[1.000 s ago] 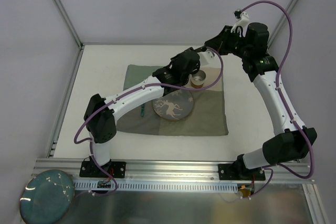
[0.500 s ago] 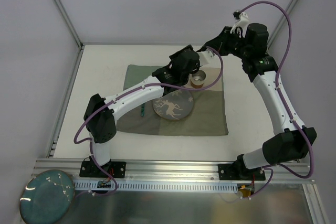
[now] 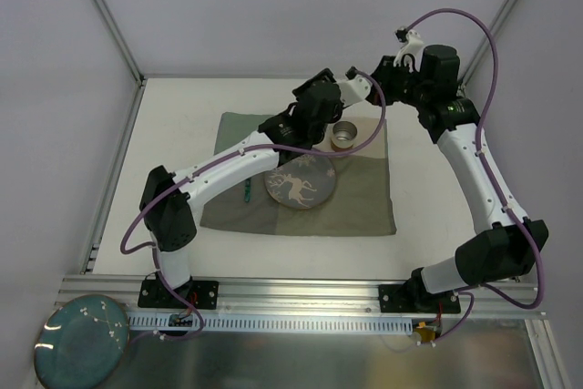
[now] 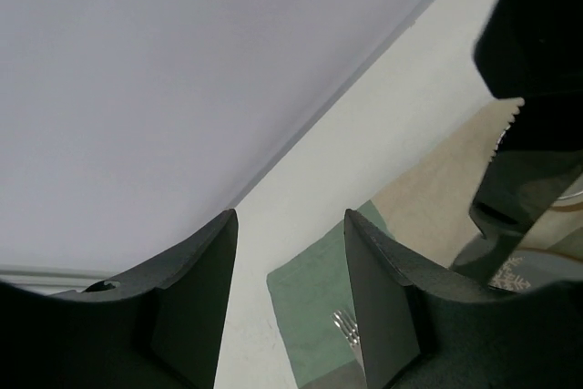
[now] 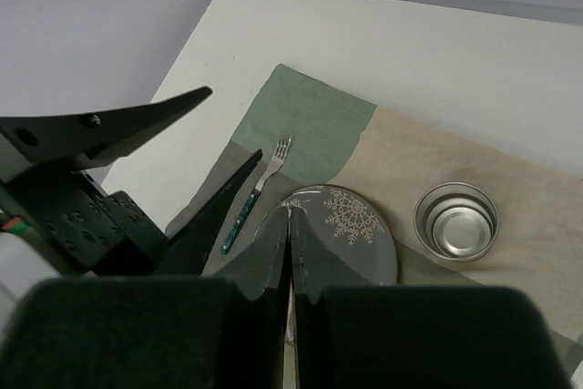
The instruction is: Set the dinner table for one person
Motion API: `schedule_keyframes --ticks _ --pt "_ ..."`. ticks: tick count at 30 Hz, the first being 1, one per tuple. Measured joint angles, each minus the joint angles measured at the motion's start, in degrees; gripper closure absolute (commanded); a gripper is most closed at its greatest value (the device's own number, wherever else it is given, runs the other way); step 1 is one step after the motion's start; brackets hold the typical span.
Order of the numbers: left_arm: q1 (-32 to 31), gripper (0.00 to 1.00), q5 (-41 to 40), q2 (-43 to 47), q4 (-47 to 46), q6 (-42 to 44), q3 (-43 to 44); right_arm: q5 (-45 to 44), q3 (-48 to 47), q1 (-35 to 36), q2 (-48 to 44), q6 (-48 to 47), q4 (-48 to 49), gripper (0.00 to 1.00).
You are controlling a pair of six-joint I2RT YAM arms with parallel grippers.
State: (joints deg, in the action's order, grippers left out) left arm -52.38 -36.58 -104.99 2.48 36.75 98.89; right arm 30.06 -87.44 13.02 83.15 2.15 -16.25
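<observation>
One plate (image 3: 301,184), one cup (image 3: 344,136) and one fork (image 5: 255,193) lie on the mat (image 3: 364,211) — table (image 3: 173,134) shows wide around it. The left gripper (image 4: 290,220) is parted and empty — the right gripper (image 5: 289,225) is pinched closed.

Plain pale-grey walls (image 3: 273,6) meet at aluminium corner posts (image 3: 105,14) under even light.
</observation>
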Motion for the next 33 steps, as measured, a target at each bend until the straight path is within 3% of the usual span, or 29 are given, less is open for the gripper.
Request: schedule_keyframes --ticks 8,18,26,33 --pt "3.1 0.5 0.0 2.6 -0.6 -1.6 0.0 2.2 0.4 -0.3 -0.7 -1.6 -3.3 1.0" --pt "14.7 0.5 0.0 7.4 -0.5 -4.8 -1.5 7.2 2.0 -3.3 -8.6 -9.3 -13.3 1.0" --pt "24.9 0.49 0.1 12.8 -1.0 -8.7 -5.5 10.7 3.8 -4.2 -11.0 -22.4 -24.7 1.0" --pt "28.1 0.5 0.6 15.9 -0.9 -11.2 -11.0 11.6 8.5 -5.4 -11.1 -35.2 -33.1 1.0"
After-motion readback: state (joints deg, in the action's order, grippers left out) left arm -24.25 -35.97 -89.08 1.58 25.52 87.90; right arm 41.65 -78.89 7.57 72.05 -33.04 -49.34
